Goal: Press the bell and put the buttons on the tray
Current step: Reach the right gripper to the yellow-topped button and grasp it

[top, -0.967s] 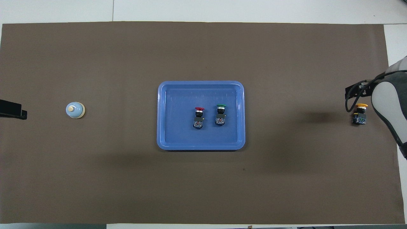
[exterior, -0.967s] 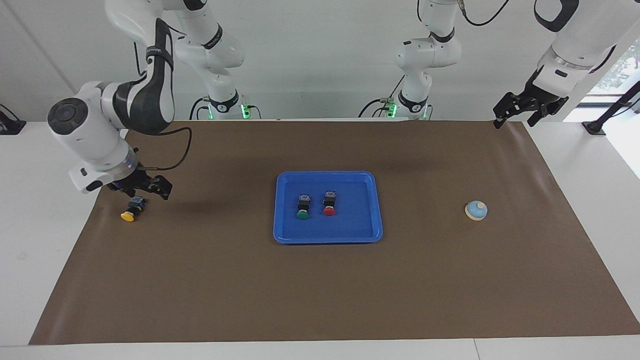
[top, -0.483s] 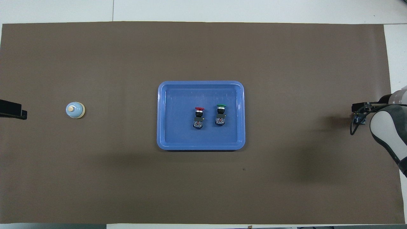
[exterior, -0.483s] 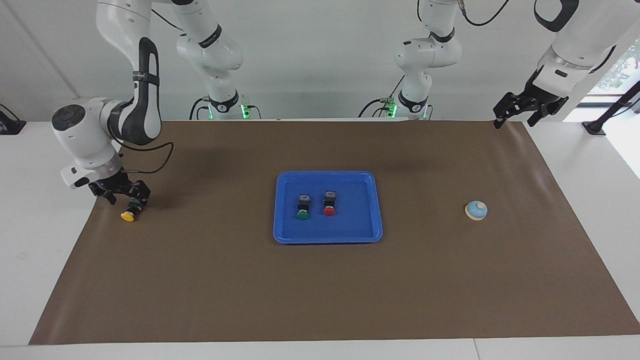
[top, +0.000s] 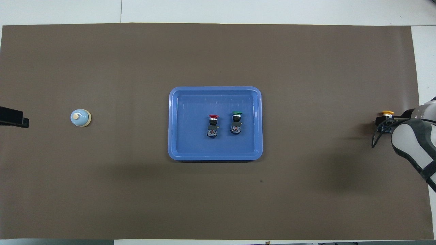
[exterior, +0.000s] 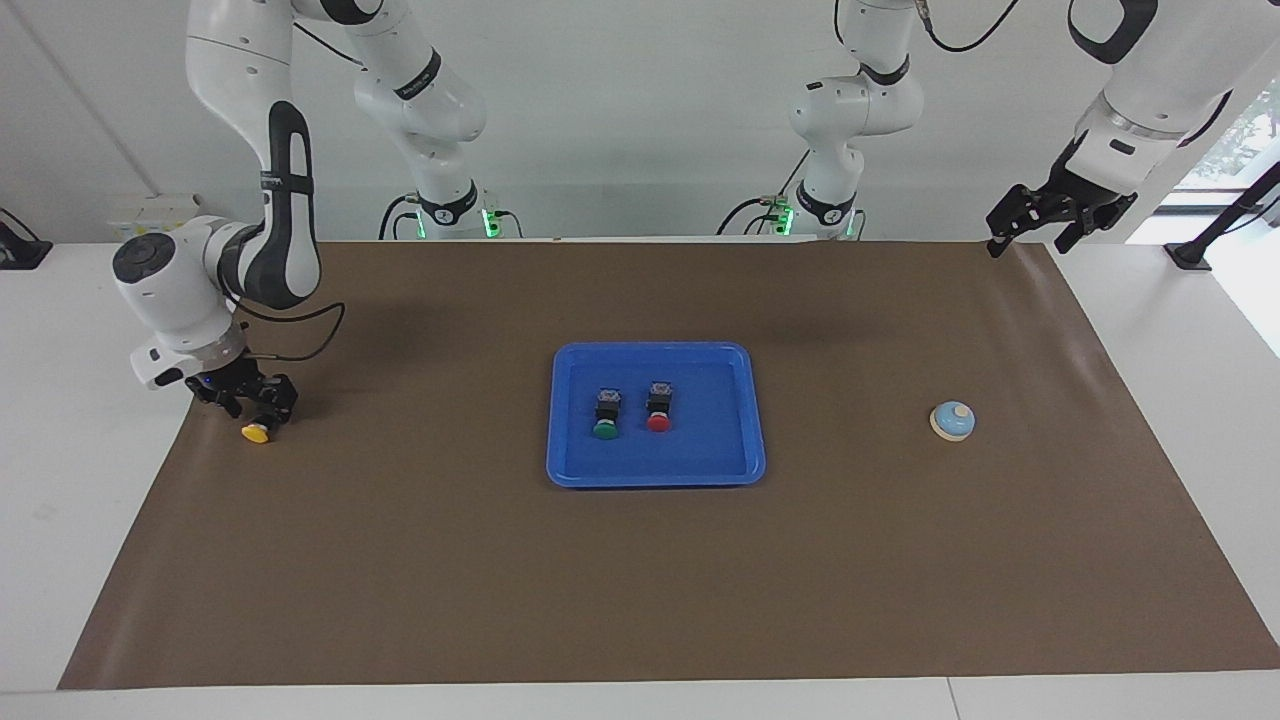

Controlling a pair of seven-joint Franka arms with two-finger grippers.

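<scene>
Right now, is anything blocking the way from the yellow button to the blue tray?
Nothing visible does. The yellow button lies at the right arm's end of the table, under the right gripper. Only bare brown mat lies between it and the tray.

The tray (exterior: 655,472) lies mid-mat (exterior: 640,580) on the desk (exterior: 60,480), with two buttons (exterior: 606,412) (exterior: 658,407) side by side in it, apart from each other. The bell (exterior: 952,421) stands on the mat toward the left arm's end, well apart from the tray. A third button (exterior: 258,428) lies near the mat's edge at the right arm's end, the right tool (exterior: 252,403) down at it; the left tool (exterior: 1040,228) hangs high by the middle of the mat's edge at the left arm's end.
</scene>
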